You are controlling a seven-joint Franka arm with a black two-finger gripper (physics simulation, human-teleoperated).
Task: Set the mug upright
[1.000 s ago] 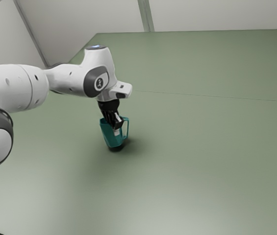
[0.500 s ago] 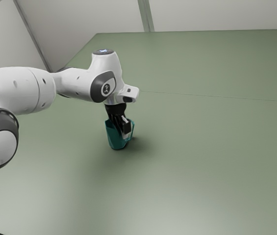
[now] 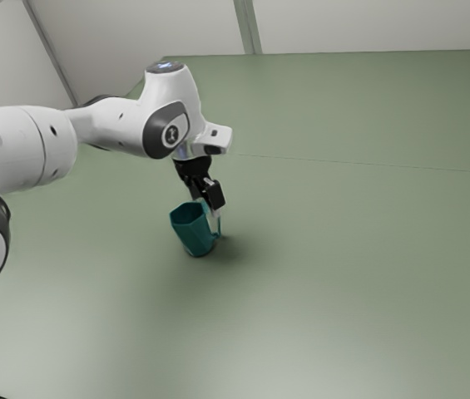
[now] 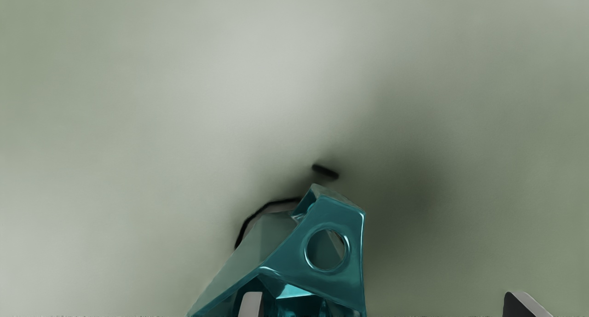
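Mug [image 3: 195, 236] sits mouth up, seemingly leaning a little, on the bench [image 3: 343, 258] left of the exterior view's centre, beside the claw [image 3: 210, 209], whose fingers are spread, so one fingertip [image 4: 250, 304] catching its rim on a sideways pull could topple it

I see on my feed: matte green tabletop [image 3: 343, 249] | directly on it, teal faceted mug [image 3: 191, 236], base down, mouth up, leaning toward the exterior view's left
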